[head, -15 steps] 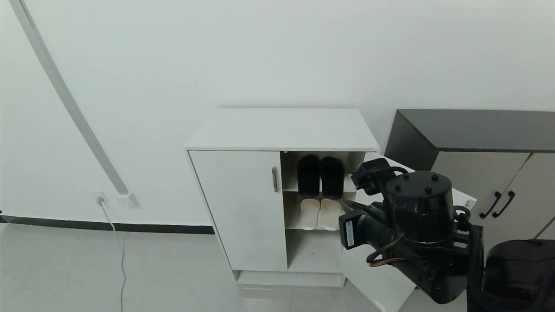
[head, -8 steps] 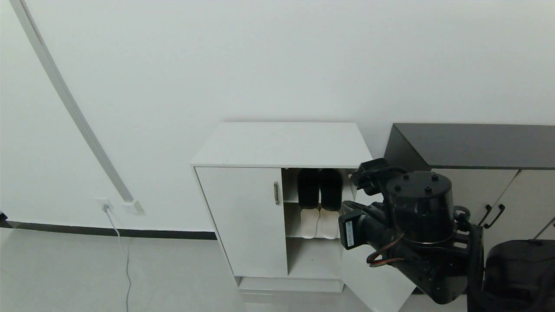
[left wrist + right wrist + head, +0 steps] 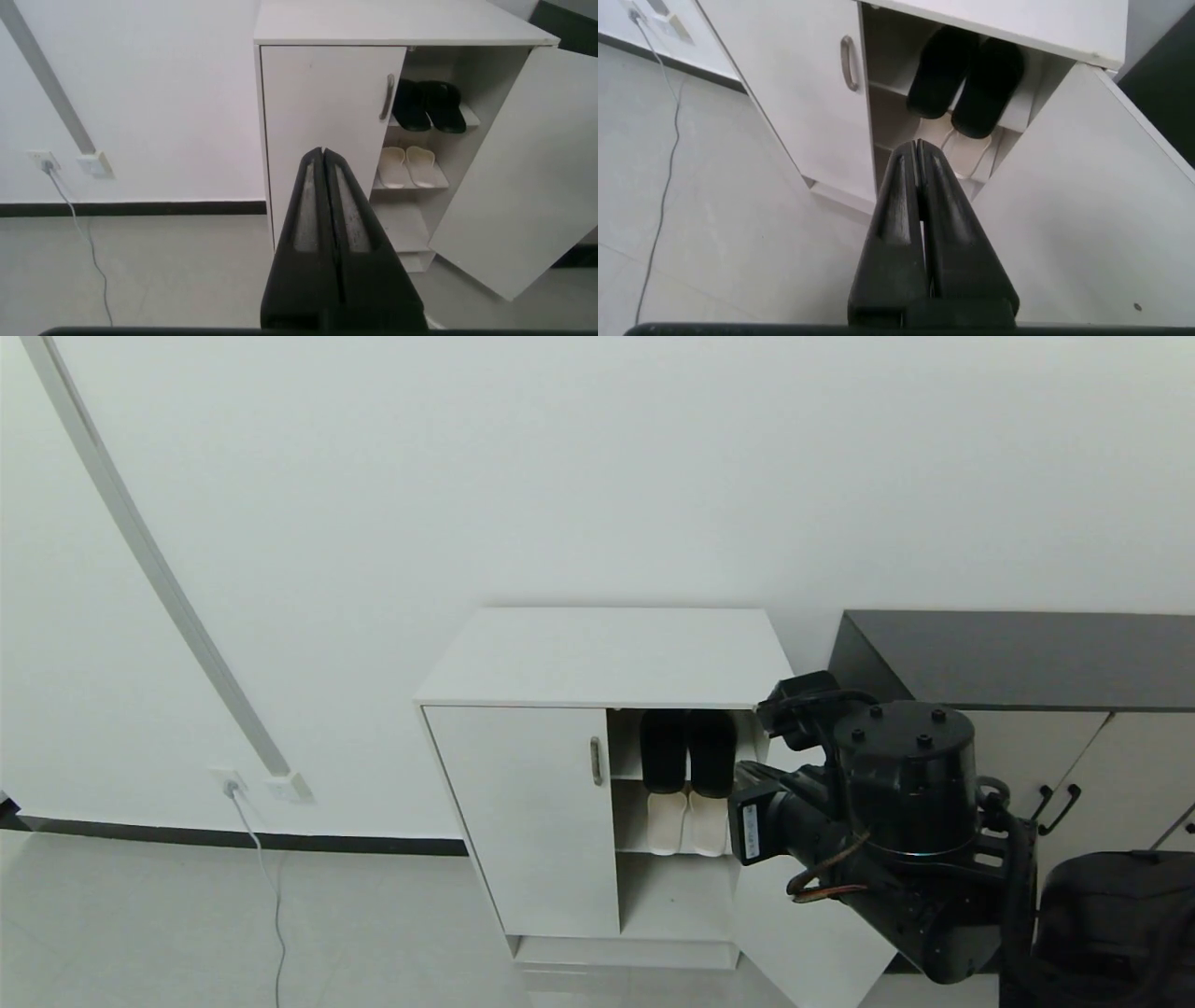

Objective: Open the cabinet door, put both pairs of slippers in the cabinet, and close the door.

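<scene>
Inside the white cabinet [image 3: 607, 658], whose right door [image 3: 523, 187] is swung wide open, the black slippers [image 3: 428, 105] are seen on the upper shelf and the white slippers [image 3: 411, 166] on the shelf below. The left gripper [image 3: 322, 154] and right gripper [image 3: 918, 145] are held pressed together and empty in front of the cabinet. The right one seems nearer the opening, though this is hard to judge.

Both closed (tips touching): left pincer [image 3: 322, 159], right pincer [image 3: 918, 149]; right arm [image 3: 896, 803] raised forward.
</scene>
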Controlling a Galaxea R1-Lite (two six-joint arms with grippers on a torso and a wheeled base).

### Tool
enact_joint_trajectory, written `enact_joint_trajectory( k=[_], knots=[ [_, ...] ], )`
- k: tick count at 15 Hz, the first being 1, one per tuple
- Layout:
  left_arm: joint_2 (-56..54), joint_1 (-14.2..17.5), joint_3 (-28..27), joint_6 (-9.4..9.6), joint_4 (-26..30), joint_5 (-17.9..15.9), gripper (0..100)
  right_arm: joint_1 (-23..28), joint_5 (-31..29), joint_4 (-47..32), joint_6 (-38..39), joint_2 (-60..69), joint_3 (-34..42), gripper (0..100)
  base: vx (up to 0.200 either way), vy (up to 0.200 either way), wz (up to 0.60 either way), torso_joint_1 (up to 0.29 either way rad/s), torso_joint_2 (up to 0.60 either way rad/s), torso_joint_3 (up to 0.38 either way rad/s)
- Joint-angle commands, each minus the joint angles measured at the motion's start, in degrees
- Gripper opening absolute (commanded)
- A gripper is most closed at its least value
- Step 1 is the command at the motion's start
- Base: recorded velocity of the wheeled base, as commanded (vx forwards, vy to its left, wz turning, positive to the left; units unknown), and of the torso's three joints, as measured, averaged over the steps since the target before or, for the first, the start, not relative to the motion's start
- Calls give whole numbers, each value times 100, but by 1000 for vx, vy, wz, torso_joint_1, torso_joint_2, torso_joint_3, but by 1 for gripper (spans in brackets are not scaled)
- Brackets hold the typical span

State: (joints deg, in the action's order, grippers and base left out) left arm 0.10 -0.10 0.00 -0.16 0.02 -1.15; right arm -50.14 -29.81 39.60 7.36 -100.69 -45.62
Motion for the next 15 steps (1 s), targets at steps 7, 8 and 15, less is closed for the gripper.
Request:
enact_joint_trajectory(
  k=[7,8,15],
  knots=[
    [-1,1,0,7,-2,0,0,-13,89,4,2,6,9,0,0,0,-171,1,0,1],
    [-1,1,0,7,6,0,0,-13,89,4,-7,6,9,0,0,0,-600,2,-2,2],
    [-1,1,0,7,-2,9,0,4,89,154,-77,-20,71,0,0,0,-257,3,1,-2]
  ],
)
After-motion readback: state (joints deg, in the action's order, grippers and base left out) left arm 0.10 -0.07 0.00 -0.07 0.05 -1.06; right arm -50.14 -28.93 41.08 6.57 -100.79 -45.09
